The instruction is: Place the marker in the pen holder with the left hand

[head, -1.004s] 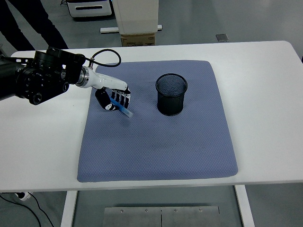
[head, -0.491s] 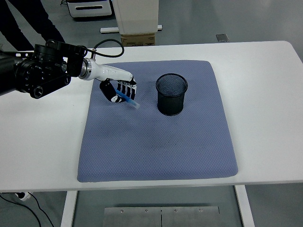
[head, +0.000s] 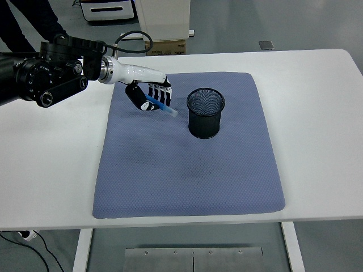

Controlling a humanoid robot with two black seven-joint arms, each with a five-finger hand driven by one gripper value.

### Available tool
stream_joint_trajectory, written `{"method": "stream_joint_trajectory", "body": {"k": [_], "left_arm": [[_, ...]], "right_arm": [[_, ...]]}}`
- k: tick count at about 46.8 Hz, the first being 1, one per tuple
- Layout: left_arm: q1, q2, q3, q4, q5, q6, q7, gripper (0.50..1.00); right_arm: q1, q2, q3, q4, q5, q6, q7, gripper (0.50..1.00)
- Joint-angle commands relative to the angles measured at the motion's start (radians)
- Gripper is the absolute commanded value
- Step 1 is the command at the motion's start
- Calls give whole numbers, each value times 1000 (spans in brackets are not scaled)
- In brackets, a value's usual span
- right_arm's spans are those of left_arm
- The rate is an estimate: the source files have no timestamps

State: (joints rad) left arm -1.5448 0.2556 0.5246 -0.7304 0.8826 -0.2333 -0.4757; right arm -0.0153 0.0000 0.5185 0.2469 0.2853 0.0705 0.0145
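Left hand [head: 148, 96] clasped around marker [head: 160, 106]

Marker [head: 160, 105] partly inside robot hand [head: 148, 96]

pen holder [head: 205, 113] on mat [head: 187, 170] | marker [head: 160, 106] left, seemingly apart

White surface [head: 317, 113] spread beneath the hand, with a blue-grey textured mat [head: 187, 170] lying flat across its middle. Beyond the far edge, past the hand: a cardboard box [head: 165, 46], white equipment [head: 108, 10], a person's dark-trousered legs [head: 28, 20].
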Motion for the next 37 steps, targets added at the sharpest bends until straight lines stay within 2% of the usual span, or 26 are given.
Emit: {"method": "stream_joint_trajectory", "body": {"k": [1, 17, 37], "left_arm": [[-1, -2, -12, 0, -14, 0, 0, 500], [-5, -36, -138, -1, -39, -11, -3, 500], [-4, -118, -169, -3, -217, -11, -18, 500]], "right_arm": [[0, 0, 0, -1, 0, -1, -1, 1000], [0, 0, 0, 0, 0, -1, -1, 1000], [0, 0, 0, -1, 0, 0, -1, 1000]]}}
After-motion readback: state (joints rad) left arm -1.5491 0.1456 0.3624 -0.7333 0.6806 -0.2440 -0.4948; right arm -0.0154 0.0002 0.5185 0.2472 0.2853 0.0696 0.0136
